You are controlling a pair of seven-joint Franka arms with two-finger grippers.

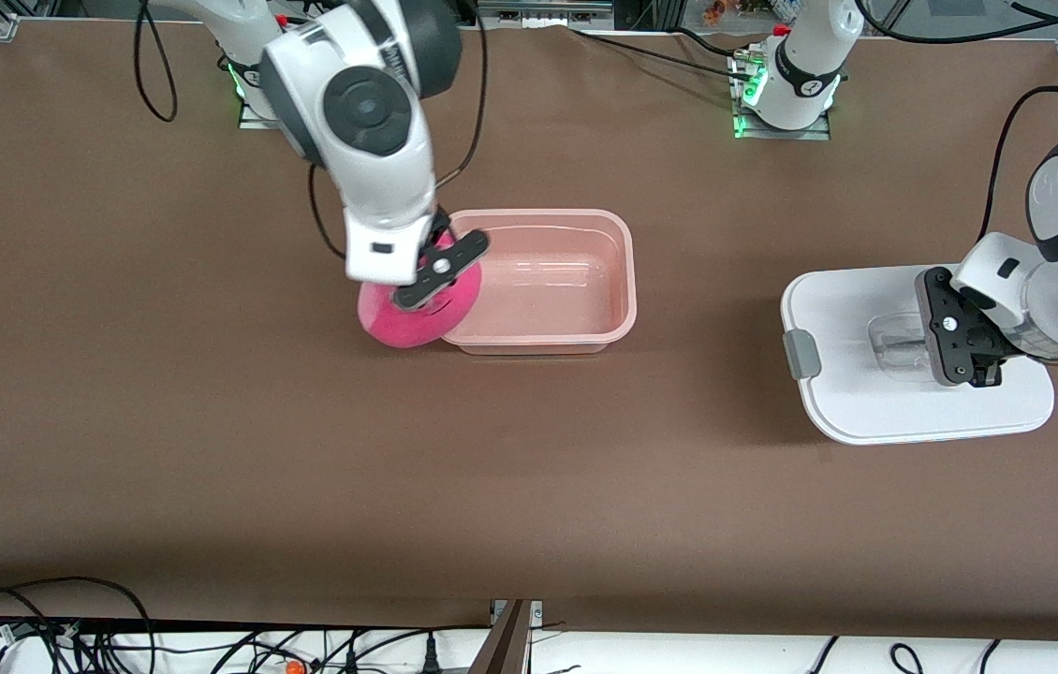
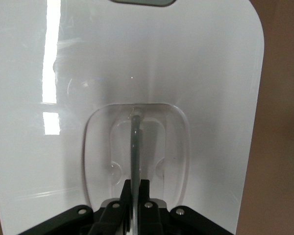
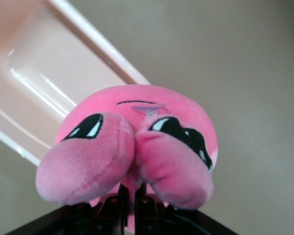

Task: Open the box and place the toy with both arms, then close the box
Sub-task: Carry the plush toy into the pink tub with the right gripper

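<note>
Pink plush is squeezed tight in the right pincer [image 1: 431, 281], its fingers shut on the toy [image 1: 417, 314], and the right wrist view shows the soft body bulging around the closed tips with the dark eyes on top. That toy hangs just over the box's rim at the right arm's end, half above the desk [image 1: 529, 505], half above the tub, not yet inside as far as one can judge. Out from there, the box [image 1: 576, 281] lies open and bare, a translucent pink tub near the middle of the desk. Over at the left arm's end, well apart from the tub, the left pincer [image 1: 960, 348] is clamped shut on the clear handle [image 2: 136, 152] of the white lid [image 1: 866, 402], which is held up well above the desk with a grey clip [image 1: 800, 353] showing on its edge. So the opening is done. What's left, by my reading: carry the toy in over the tub and let go, then bring the lid across and seat it on the box.
</note>
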